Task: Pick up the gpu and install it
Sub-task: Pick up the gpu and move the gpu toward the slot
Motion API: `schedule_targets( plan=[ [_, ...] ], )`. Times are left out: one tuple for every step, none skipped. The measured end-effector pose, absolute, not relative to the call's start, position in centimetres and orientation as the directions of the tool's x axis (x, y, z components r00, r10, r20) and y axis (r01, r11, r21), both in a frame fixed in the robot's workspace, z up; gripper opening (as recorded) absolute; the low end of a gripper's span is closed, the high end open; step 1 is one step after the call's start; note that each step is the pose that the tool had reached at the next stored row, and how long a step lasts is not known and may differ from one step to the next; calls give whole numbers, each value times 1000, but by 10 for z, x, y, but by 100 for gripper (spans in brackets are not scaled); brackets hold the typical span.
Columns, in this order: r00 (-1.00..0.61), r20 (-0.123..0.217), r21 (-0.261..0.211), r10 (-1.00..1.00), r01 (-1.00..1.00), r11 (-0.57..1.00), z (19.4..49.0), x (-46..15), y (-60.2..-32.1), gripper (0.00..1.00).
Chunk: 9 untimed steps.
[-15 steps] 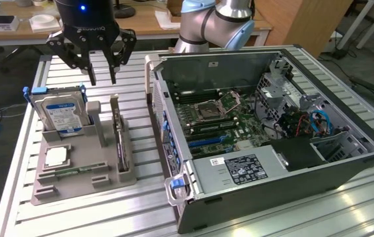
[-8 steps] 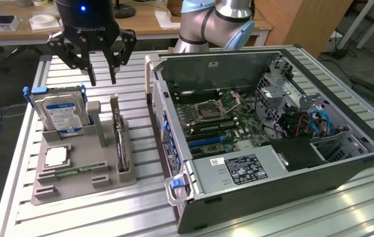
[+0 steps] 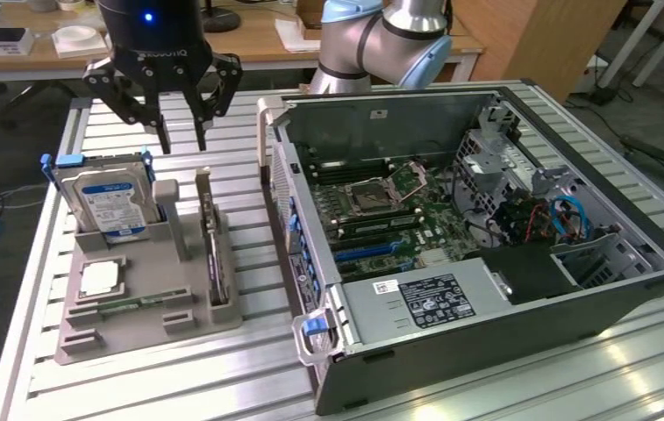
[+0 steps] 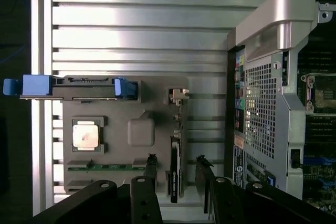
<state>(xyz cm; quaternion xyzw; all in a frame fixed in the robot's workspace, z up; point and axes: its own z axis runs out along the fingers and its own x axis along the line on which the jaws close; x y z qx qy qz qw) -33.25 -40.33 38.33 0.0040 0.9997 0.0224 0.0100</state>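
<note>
The gripper (image 3: 182, 139) hangs above the gray holder (image 3: 83, 338). Its fingers (image 3: 162, 136) are partly open and hold nothing. The card (image 3: 212, 250) stands on its thin edge in a slot of the holder (on the side nearest the computer case (image 3: 484, 333)). In the wrist view the card (image 4: 174, 174) sits under the gap between the fingers. A hard drive (image 3: 103, 206) stands in the holder too, and a chip (image 3: 97, 279) lies flat in it.

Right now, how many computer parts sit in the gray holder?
4: the hard drive standing upright at one end, the CPU beside it, the RAM stick just past the CPU, and the gpu on edge along the side nearest the computer case. None seems hidden.
</note>
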Motion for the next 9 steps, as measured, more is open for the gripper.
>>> schedule_targets(
  plan=[
    [-1000, -20, 45, 8, 7, 999, 383, -333, -403, 43],
    [-1000, -20, 45, 7, 6, 999, 383, -333, -403, 43],
    [-1000, -20, 45, 6, 5, 999, 383, -333, -403, 43],
    [-1000, -20, 45, 5, 4, 999, 383, -333, -403, 43],
    [-1000, -20, 45, 4, 3, 999, 383, -333, -403, 43],
    [-1000, -20, 45, 3, 2, 999, 383, -333, -403, 43],
    [-1000, -20, 45, 2, 1, 999, 382, -333, -403, 43],
    [-1000, -20, 46, 1, 0, 999, 382, -333, -403, 43],
    [-1000, -20, 46, 1, 0, 999, 382, -333, -403, 43]
  ],
)
